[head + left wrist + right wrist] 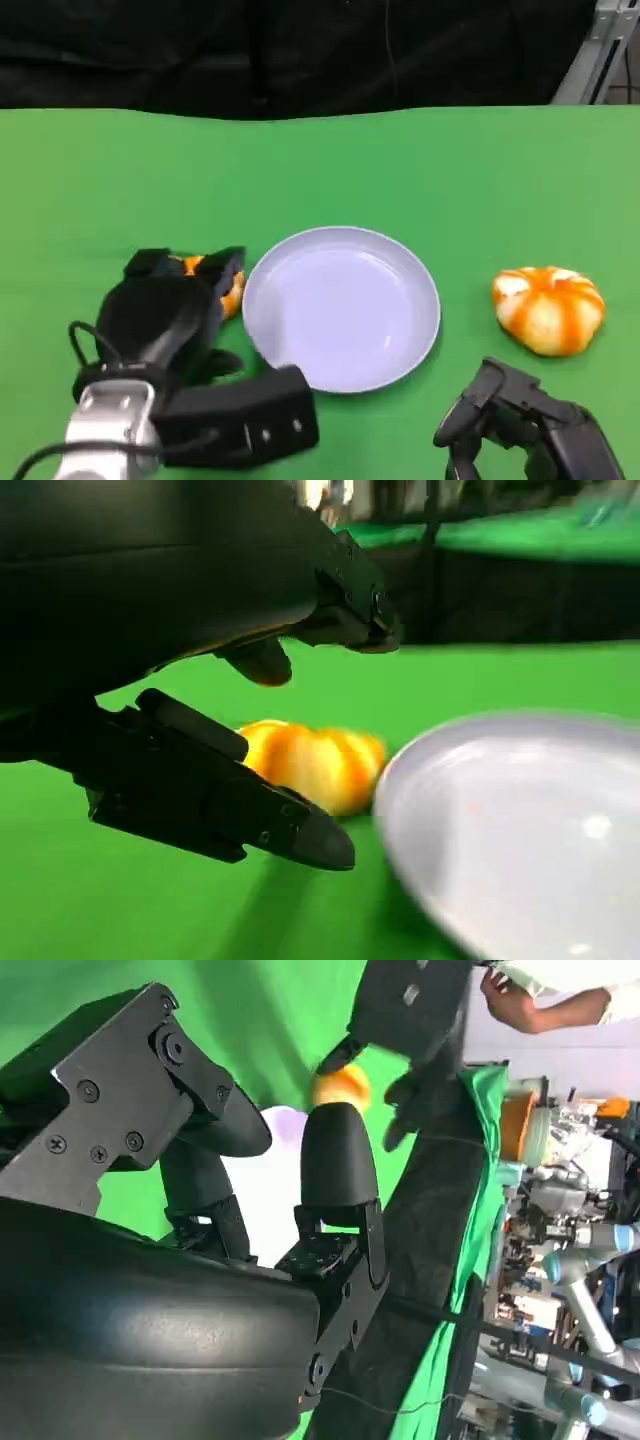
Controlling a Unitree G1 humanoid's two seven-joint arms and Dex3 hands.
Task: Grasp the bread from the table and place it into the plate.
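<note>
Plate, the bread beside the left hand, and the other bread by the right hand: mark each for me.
plate (pixel 345 300): head view, bare centre of the dish.
bread beside the left hand (pixel 315 760): left wrist view, its orange-striped top.
other bread (pixel 549 309): head view, middle of the bun.

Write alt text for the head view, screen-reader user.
An empty white plate sits mid-table on a green cloth, with an orange-and-white bread roll to its right. The robot's left hand is over a second orange bread at the plate's left edge; the right hand rests low at the near right, holding nothing.
</note>
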